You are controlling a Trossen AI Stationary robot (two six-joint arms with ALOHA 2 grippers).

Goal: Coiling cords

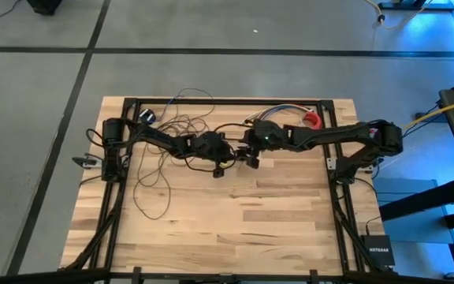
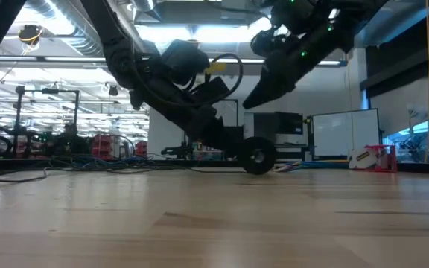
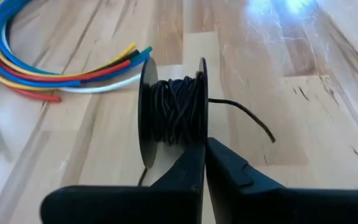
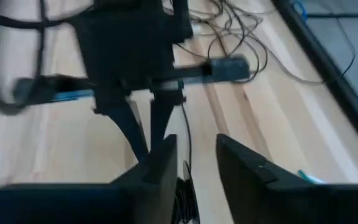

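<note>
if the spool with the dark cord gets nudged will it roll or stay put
The spool stands on the rims of its two round discs, so it would probably roll if pushed across the wood. Its loose cord end curls free and looks floppy. The left gripper, shut beside it, may steady it.

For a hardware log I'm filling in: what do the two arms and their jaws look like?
Both arms are black, jointed and slim in the high view. The left gripper ends in two smooth, matte black tapering fingers. The right gripper has the same flat black wedge-shaped fingers. Small green indicator lights glow on the right arm. No markings are readable.
</note>
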